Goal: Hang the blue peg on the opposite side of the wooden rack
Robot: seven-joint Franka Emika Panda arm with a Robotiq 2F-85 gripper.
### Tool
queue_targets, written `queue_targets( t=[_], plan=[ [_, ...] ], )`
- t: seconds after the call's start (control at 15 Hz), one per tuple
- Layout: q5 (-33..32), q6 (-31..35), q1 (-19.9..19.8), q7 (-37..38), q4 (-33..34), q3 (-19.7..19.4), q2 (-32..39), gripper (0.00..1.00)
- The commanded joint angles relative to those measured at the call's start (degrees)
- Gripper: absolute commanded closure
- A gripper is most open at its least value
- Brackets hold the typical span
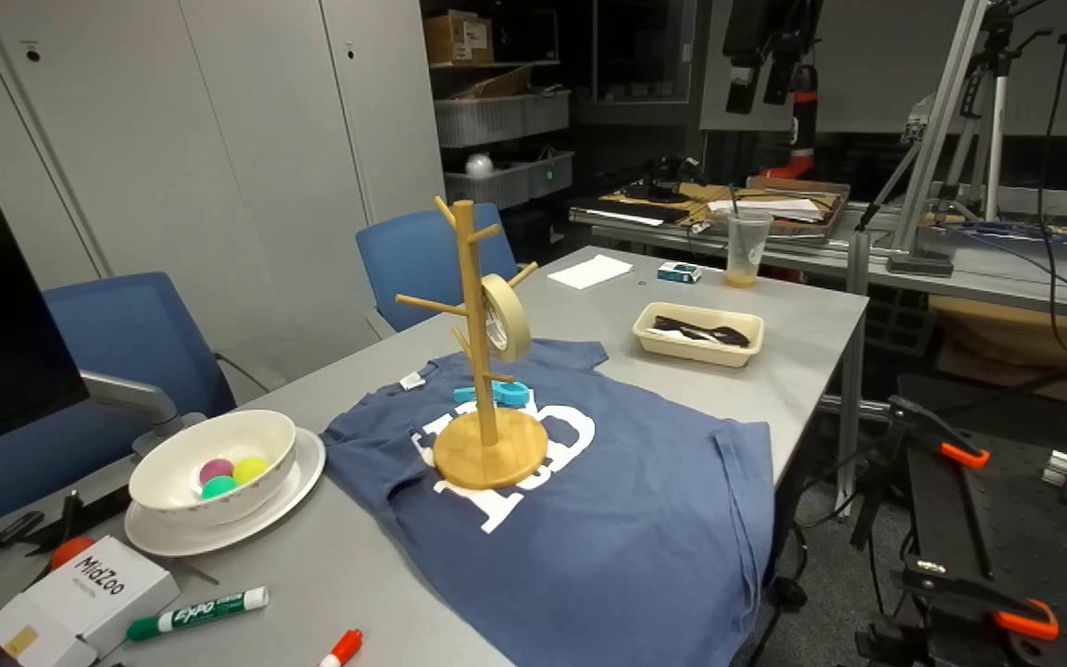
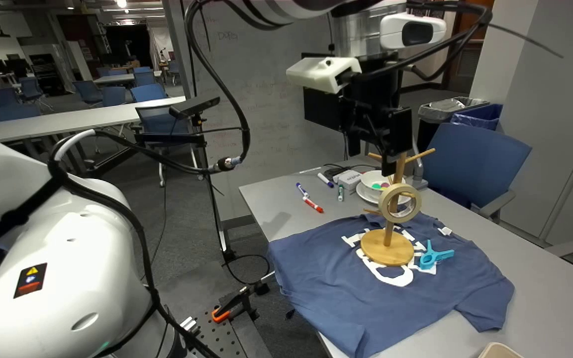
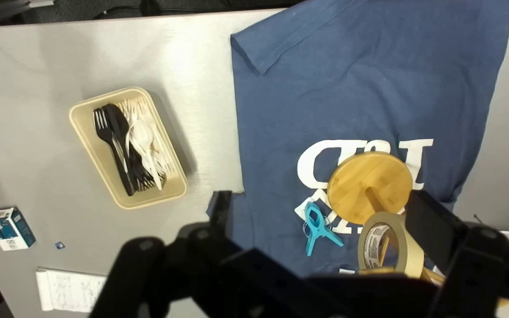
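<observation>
My gripper (image 3: 321, 212) is spread and empty; the blue peg (image 3: 319, 229) lies just beside the base of the rack (image 1: 474, 324). I judge this the approach: next, lower over the peg and pinch it.

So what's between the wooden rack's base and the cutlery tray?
In the wrist view, from the rack base: blue shirt with white lettering, then grey tabletop.

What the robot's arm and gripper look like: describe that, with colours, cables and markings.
In an exterior view, the arm has smooth, rounded white housings, with thick black cables along it. A dark label carries a yellow warning triangle. Near the wrist are a silvery metal section and a white block. The gripper is black, angular and two-fingered.
</observation>
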Motion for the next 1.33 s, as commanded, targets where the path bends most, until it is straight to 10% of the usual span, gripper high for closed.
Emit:
queue_targets(
  t=[0.0, 0.07, 0.47, 0.53, 1.27],
  plan=[
    [1.07, 4.81, 0.0, 1.13, -1.11, -0.07, -0.31, 0.0],
    [0.45, 2.37, 0.34, 4.08, 10.23, 2.36, 7.49, 0.0],
    [-2.42, 3.22, 0.53, 12.37, 26.68, 6.49, 23.33, 0.0],
    [-1.13, 5.02, 1.22, 9.67, 18.42, 5.1, 15.58, 0.0],
    [-1.48, 7.69, 0.8, 11.73, 20.66, 3.32, 23.51, 0.0]
  ],
)
